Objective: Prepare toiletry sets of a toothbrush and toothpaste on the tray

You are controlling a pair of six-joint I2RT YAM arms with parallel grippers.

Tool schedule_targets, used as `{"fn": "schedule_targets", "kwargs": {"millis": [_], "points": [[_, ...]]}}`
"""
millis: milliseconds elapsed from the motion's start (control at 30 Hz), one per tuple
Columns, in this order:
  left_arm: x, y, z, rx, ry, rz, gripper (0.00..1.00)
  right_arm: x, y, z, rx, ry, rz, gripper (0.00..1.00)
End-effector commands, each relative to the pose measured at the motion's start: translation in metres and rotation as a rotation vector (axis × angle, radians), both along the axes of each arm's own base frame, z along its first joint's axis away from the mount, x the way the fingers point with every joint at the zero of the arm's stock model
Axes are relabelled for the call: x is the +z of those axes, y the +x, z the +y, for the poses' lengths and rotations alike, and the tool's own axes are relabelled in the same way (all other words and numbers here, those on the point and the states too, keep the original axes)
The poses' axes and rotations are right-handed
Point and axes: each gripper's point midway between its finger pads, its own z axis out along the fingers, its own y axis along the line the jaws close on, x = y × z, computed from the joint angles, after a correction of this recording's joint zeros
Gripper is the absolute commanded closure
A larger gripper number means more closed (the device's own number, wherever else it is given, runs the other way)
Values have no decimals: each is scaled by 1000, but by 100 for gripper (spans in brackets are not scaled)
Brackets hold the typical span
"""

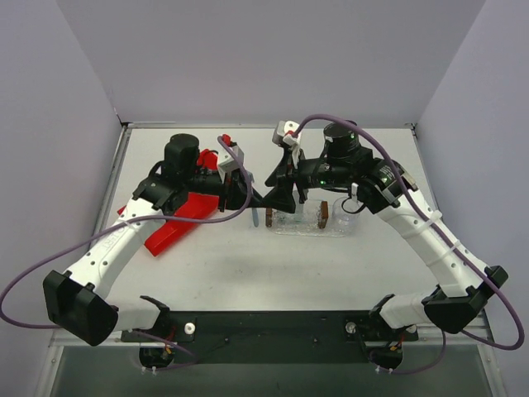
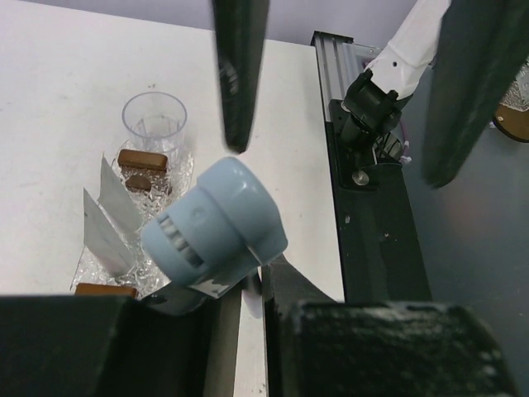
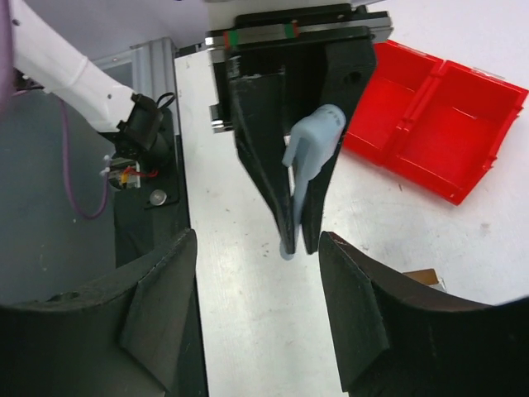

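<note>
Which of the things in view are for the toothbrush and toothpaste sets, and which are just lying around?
For the job:
toothbrush, gripped in the left claw
two toothpaste tubes, standing in the clear rack
red bin

Just lying about:
clear cup

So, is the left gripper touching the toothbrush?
Touching. The right wrist view shows the left gripper clamped on the toothbrush, with no gap on either side.
</note>
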Motion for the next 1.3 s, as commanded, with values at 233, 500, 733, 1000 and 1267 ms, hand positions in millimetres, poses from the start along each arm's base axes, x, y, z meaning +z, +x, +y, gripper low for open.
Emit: {"fn": "schedule_targets", "kwargs": {"millis": [233,500,733,1000,1267], "points": [[22,-7,-14,-34,-60,-51,91,3,38,12,-169,-4,-41,48],[18,-9,-14,-30,-57,-47,91,3,35,16,-162,6,-30,52],[13,-9,-14,-27,-54,-43,91,1,35,21,-155,8,-17,56],[13,-11,-14,-30,-58,-48,91,-3,37,27,-155,-1,-7,63],[13,-13,-15,-37,-61,-47,90,-8,37,32,-148,-7,2,66]]}}
